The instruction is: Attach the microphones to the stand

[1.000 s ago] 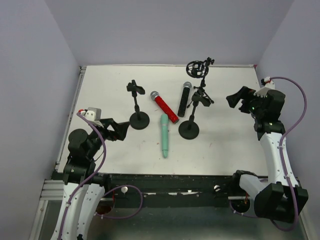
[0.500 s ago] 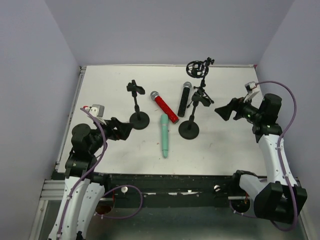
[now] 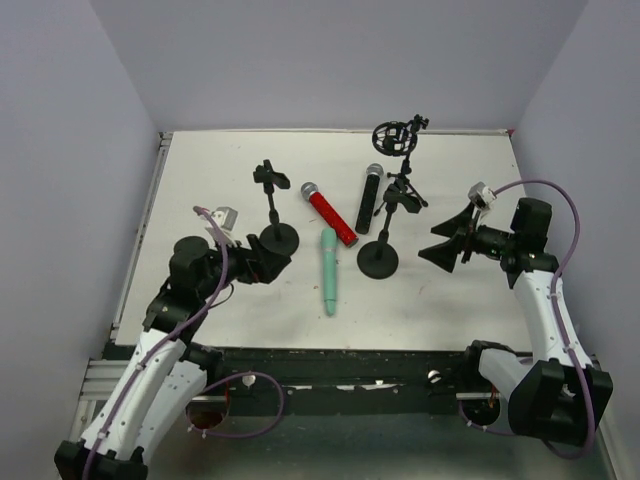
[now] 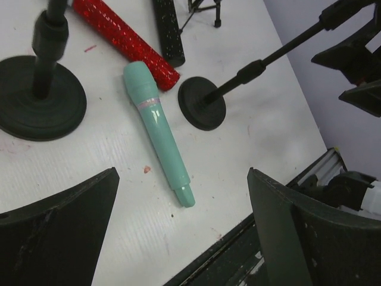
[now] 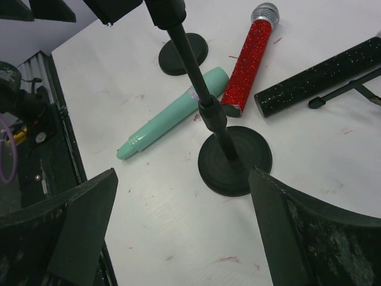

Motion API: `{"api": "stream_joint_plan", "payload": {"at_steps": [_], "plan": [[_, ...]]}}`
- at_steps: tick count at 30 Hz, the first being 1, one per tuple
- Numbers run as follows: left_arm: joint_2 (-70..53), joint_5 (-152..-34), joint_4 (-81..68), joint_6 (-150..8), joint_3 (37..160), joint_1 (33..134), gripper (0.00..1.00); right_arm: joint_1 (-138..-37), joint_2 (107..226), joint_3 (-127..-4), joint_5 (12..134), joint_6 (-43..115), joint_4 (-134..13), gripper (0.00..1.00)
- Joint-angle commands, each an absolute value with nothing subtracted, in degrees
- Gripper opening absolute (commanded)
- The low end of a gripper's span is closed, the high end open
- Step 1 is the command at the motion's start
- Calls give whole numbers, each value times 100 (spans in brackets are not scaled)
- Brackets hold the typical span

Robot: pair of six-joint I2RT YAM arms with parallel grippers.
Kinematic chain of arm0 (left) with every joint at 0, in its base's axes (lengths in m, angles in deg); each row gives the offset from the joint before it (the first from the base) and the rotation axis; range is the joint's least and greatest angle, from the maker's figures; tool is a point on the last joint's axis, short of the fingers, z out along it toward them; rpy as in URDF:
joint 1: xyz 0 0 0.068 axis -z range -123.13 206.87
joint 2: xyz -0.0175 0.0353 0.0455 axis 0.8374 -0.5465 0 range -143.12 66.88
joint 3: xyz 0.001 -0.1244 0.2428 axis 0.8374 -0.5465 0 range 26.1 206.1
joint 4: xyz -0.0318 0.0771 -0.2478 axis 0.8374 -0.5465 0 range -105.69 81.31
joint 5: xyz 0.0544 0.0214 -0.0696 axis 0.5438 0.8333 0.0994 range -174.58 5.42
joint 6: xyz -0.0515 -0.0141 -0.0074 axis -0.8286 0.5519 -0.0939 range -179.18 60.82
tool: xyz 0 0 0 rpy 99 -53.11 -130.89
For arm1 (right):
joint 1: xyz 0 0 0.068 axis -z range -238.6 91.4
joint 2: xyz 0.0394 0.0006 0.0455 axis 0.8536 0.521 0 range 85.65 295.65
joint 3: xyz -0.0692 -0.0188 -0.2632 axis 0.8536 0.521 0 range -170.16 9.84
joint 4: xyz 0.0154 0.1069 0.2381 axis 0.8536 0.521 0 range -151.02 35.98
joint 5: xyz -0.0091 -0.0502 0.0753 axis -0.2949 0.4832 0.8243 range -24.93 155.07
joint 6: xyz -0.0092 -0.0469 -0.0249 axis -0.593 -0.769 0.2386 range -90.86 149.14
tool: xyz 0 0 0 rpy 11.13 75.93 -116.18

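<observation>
Both pincers stand wide apart and hold nothing. The left gripper [image 3: 268, 264] has swung in from the left edge of the table [image 3: 200, 180] since a second ago and now hovers well above it, just beside the round base of the left stand [image 3: 277, 238]. The right gripper [image 3: 437, 245] has dropped from the upper right and moved leftward, and now sits near the base of the middle stand [image 3: 378, 258]. The microphones and stands have not moved.

All three microphones lie flat at the centre of the overhead view, none on a stand. The mint-green microphone [image 3: 329, 270] is smooth, glossy plastic with a thin pale band near its head, and lies between the two disc bases. The red microphone [image 3: 330, 213] has a glittery body and grey mesh head; it lies diagonally, its tail just beside the mint head. The black microphone [image 3: 368, 200], speckled with a silver mesh head, lies to its right. Both stands are matte black, thin rods on flat discs. A tripod stand [image 3: 398, 135] with a ring mount stands at the upper centre
</observation>
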State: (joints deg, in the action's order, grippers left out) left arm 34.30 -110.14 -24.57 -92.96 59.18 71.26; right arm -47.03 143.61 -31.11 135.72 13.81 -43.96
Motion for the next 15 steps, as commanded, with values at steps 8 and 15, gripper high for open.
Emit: {"api": "stream_joint_plan", "payload": {"at_steps": [8,15], "plan": [[2066,-8890,-1476,-9556,5888,9069,91,-4691,14384,-3217,13653,954,-4106,100],[853,-7677,-1554,-9908,6389,10151,88,-4700,14392,-3182,13389,1086,-4221,100]]}}
